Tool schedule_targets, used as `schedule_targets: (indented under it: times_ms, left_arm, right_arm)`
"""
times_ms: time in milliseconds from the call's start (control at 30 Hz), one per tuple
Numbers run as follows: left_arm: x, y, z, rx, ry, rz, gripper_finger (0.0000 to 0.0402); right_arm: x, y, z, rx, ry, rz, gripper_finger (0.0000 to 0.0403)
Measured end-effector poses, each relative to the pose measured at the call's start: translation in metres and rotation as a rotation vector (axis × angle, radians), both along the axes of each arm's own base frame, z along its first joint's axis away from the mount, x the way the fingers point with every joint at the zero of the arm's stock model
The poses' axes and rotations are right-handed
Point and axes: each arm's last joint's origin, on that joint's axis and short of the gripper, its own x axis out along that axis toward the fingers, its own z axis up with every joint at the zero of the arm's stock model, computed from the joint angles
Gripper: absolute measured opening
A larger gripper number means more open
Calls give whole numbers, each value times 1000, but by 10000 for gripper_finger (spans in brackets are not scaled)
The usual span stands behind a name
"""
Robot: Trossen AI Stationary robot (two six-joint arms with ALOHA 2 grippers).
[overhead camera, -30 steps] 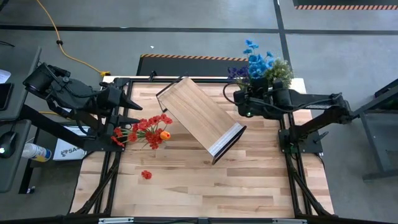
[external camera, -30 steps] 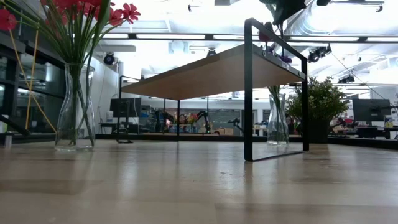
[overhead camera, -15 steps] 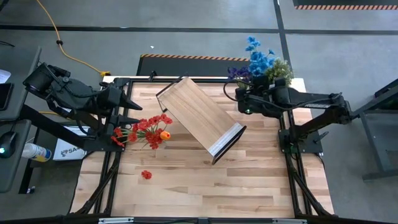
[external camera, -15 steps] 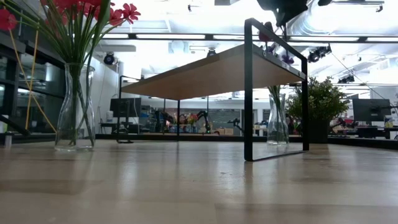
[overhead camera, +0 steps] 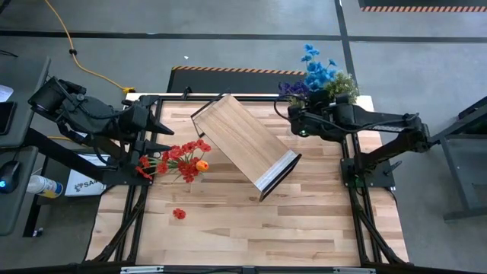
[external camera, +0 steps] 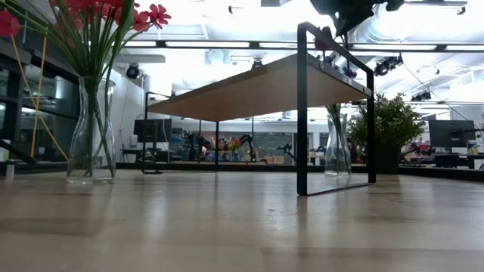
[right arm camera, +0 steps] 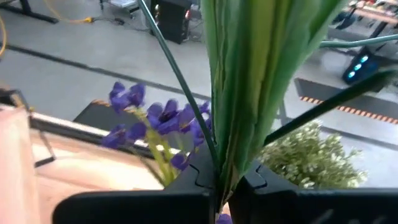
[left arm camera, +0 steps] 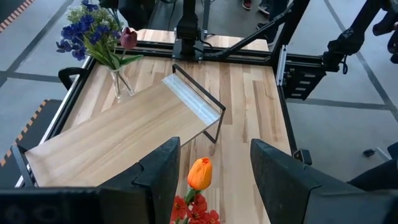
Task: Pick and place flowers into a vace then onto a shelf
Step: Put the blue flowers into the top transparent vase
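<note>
The blue and purple flowers (overhead camera: 315, 74) stand in a glass vase (external camera: 338, 145) at the table's far right, behind the shelf (overhead camera: 243, 144); they also show in the left wrist view (left arm camera: 87, 31). My right gripper (overhead camera: 298, 126) is shut on their green stems (right arm camera: 219, 155), high above the vase. The red and orange flowers (overhead camera: 176, 158) stand in a second glass vase (external camera: 91, 128) at the left. My left gripper (left arm camera: 214, 177) is open just above them, an orange bloom (left arm camera: 199, 173) below its gap. The shelf stands on its black frame (external camera: 302, 113). My right gripper pinches the bunch of green stems and leaves (right arm camera: 217, 173) between its two fingers (right arm camera: 149, 202), below the blooms. The fingers come about level from the table's right side and lie across the upright stems. The stems' lower ends (external camera: 335, 121) reach down into the vase, which stands on the table.
A bushy pale-green potted plant (overhead camera: 342, 84) stands at the far right corner beside the blue flowers. A loose red bloom (overhead camera: 179, 214) lies on the table near the left front. The table's near half (overhead camera: 251, 228) is bare wood.
My right gripper has moved a little toward the table's far edge, still shut on the stems, and the blue blooms have shifted slightly with it. The vase stays on the table.
</note>
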Motion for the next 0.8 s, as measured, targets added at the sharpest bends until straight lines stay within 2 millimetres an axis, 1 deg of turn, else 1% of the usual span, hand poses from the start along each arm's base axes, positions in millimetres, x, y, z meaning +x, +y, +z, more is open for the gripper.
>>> schedule_targets:
  times_ms: [200,400,600,700,800]
  left_arm:
    - [0,0,0,0,0,0,230]
    - [0,0,0,0,0,0,230]
    - [0,0,0,0,0,0,230]
    - [0,0,0,-1,0,0,230]
    - [0,0,0,-1,0,0,230]
  right_arm:
    - [1,1,-1,32,-21,6,11]
    - [12,0,-10,22,11,-1,6]
    - [24,-7,-20,-4,61,-34,9]
    - [24,-11,-21,-21,74,-51,5]
    - [25,-16,-22,-23,74,-72,9]
